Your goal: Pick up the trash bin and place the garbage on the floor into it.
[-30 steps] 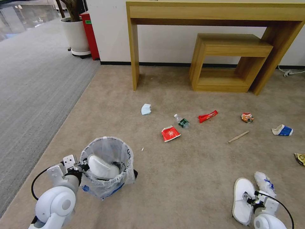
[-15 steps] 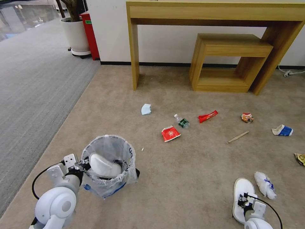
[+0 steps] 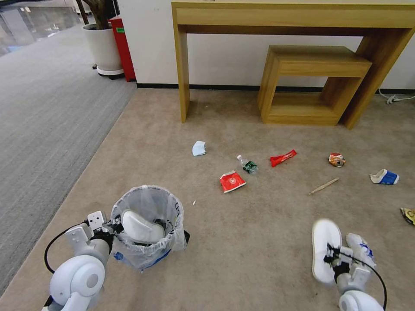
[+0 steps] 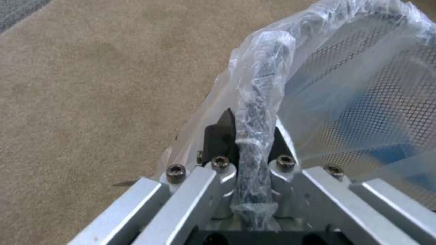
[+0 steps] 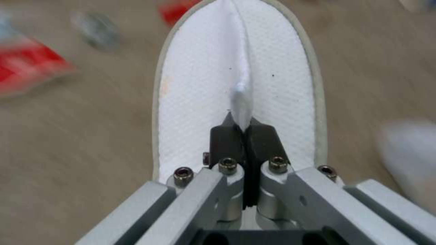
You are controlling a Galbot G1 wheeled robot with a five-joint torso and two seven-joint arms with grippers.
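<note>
Pinching flat white slipper by thin fabric fold, right pincer clamped tight w/ left pincer clamped on bag-lined dark trash bin rim — slipper could slip out mid-swing.

Office-like interior: beige carpet, wooden console table, potted plant, white wall.

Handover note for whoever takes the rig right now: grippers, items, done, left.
Left gripper: shut on the trash bin rim, at the robot's near left.
Right gripper: shut on a pinched fold of a white slipper, at near right.
Done: one slipper is in the bin.
Left on the floor: tissue, mask, bottle, red wrappers, stick, cup, two packets.
</note>
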